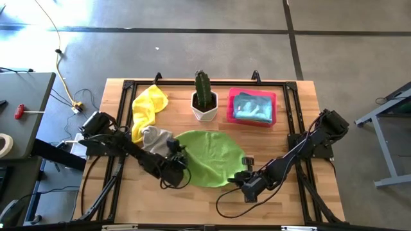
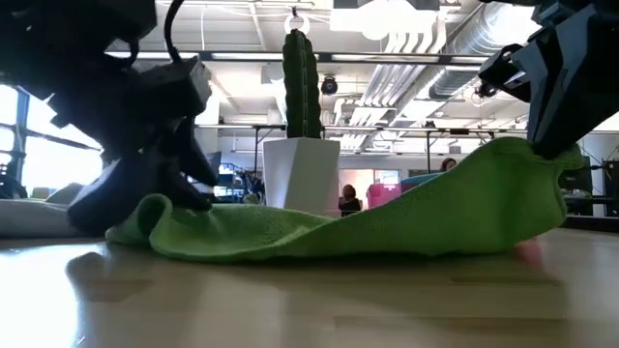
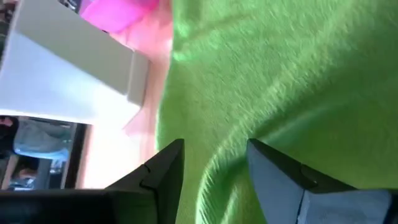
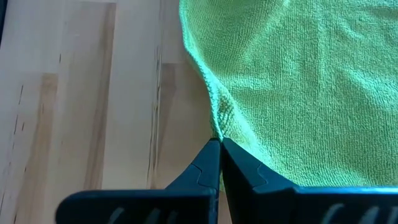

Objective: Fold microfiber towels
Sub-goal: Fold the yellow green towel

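A grey concrete floor (image 1: pixel 192 45) fills the upper part of the high view, crossed by dark seam lines. A yellow cable (image 1: pixel 61 70) trails down the upper left. At the far left stands a dark side table (image 1: pixel 26 109) carrying a red-handled tool (image 1: pixel 20 111) and a roll of tape (image 1: pixel 5 144). A grey metal frame (image 1: pixel 385 128) shows at the right edge. In the low view, ceiling ducts (image 2: pixel 455 48) and strip lights run overhead, and a bright window (image 2: pixel 39 155) glows at the left.
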